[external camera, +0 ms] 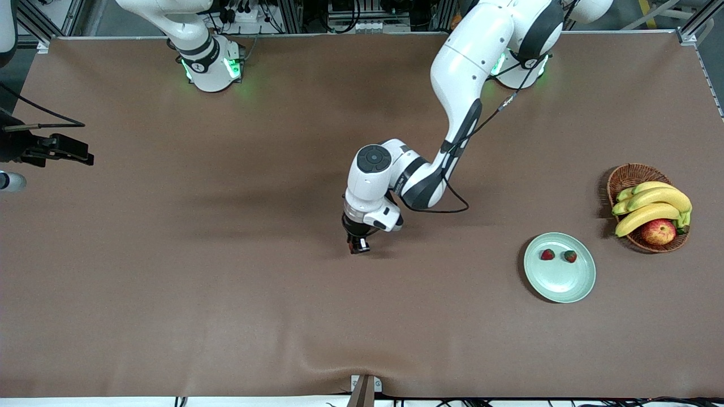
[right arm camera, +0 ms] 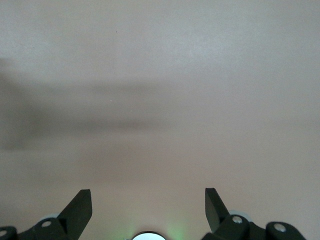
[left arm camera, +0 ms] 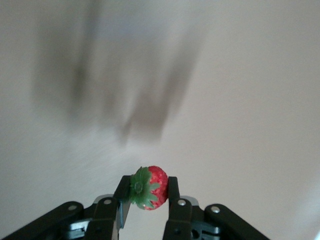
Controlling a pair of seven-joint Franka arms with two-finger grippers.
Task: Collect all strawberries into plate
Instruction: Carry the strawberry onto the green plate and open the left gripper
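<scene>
Over the middle of the surface: the left tool point(external camera: 358, 246) hangs just above the brown cloth, reached out from its base at the top of the front view.
Left tool's grip: its two fingers point(left arm camera: 174, 190) are clamped on one strawberry point(left arm camera: 148, 187); in the left wrist view the red berry sits between the pads with its green cap turned toward the camera.
Strawberries, counted: three in all, one in the left tool and two point(external camera: 547, 254) point(external camera: 570, 256) on the plate.
Plate: one pale mint-green round plate point(external camera: 560, 282), lying toward the left arm's end of the surface, well apart from the left tool; its two berries sit side by side, apart from each other, in the half of the plate farther from the front camera.
Right tool: the right wrist view shows its fingers point(right arm camera: 80, 209) spread wide with nothing between them, only bare cloth below; the right arm waits.
Basket: one brown wicker basket point(external camera: 630, 176), near the plate and farther from the front camera.
Basket contents: one bunch of bananas point(external camera: 653, 204) and one red-yellow apple point(external camera: 658, 232).
</scene>
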